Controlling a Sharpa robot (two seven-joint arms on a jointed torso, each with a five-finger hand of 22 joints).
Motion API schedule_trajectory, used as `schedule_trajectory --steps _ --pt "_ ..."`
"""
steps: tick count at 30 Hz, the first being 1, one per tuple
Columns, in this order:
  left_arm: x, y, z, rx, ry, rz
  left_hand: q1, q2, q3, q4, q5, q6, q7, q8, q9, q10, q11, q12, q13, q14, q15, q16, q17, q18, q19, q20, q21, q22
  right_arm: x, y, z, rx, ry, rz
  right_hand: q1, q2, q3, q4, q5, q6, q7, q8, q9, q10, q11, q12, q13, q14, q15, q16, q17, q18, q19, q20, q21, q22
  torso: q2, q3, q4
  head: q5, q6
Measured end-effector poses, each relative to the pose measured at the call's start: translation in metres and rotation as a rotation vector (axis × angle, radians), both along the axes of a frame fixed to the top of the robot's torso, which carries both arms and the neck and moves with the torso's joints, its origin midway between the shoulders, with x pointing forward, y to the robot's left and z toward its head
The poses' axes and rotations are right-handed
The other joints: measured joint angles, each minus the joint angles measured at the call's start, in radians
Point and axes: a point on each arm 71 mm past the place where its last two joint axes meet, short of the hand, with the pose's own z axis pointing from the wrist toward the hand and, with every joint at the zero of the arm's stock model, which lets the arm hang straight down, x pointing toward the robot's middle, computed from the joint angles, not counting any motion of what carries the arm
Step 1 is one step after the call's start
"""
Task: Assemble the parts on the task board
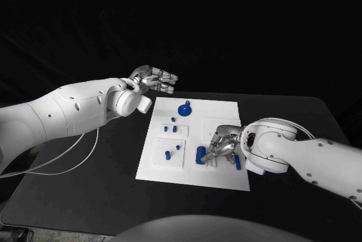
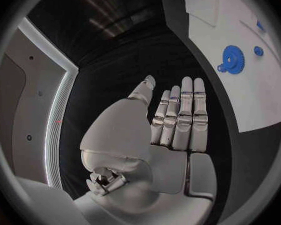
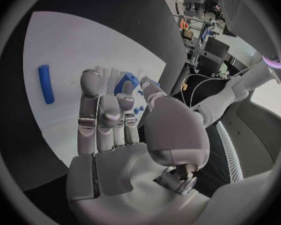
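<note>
Our left hand hovers off the task board, fingers straight, holding nothing. Our right hand curls over the board; beside its fingers lies a blue part; grasp unclear.

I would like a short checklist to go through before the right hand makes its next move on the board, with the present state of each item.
1. Left hand away from the task board, holding nothing, fingers straight: ok.
2. Right hand over the board's near right part: ok.
3. Right hand has a part held: cannot tell; a blue piece sits at its fingertips, but a firm hold is unclear.
4. Blue cylinder lying free beside the right hand: ok.
5. Blue gear on the far end of the board, clear of both hands: ok.
</note>
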Motion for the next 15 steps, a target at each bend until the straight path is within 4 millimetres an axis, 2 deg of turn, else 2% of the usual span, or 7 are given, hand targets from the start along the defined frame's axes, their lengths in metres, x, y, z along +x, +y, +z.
schedule_trajectory --steps 3,10,15 --pt "0.0000 -0.0001 0.0000 0.000 0.000 -0.001 0.000 0.000 0.000 0.000 0.000 0.000 0.000 0.000 0.000 0.000 0.000 0.000 0.000 0.000 0.000 0.000 0.000 0.000 0.000 0.000 0.000 0.000 0.0006 0.0025 -0.0015 -0.003 -0.012 0.002 -0.003 -0.003 -0.006 0.013 0.007 0.000 0.000 -0.004 0.040 0.000 0.000 0.000 0.002 0.000 0.000 0.000 -0.001 0.001 0.000 0.000 0.000 -0.001 0.000 -0.0003 0.0006 0.000 -0.002" --pt "-0.0001 -0.0001 -0.0001 0.000 0.000 -0.001 0.000 0.000 0.000 0.000 0.000 0.000 0.000 0.000 0.000 0.000 0.000 0.000 0.000 0.000 0.000 0.000 0.000 0.000 0.000 0.000 0.000 0.000 0.0008 0.0063 -0.0060 -0.013 -0.029 0.004 -0.003 -0.003 -0.006 0.019 0.014 0.006 -0.006 -0.004 0.066 0.009 -0.009 0.020 0.015 0.000 0.000 0.000 -0.002 0.001 0.000 0.000 0.000 -0.002 0.000 -0.0007 0.0011 0.002 -0.005" --pt "-0.0001 -0.0003 -0.0001 0.000 0.001 -0.002 0.000 0.000 0.000 0.000 0.000 0.000 0.000 0.000 0.000 0.000 0.000 0.000 0.000 0.000 0.000 0.000 0.000 0.000 0.000 0.000 0.000 0.000 0.0012 0.0090 -0.0081 -0.023 -0.040 0.008 -0.003 -0.002 0.000 0.000 0.014 0.011 -0.011 -0.004 0.075 0.018 -0.007 0.039 0.031 0.000 0.000 0.000 -0.004 0.002 0.003 -0.003 0.006 -0.002 0.000 -0.0007 0.0011 0.003 -0.007"
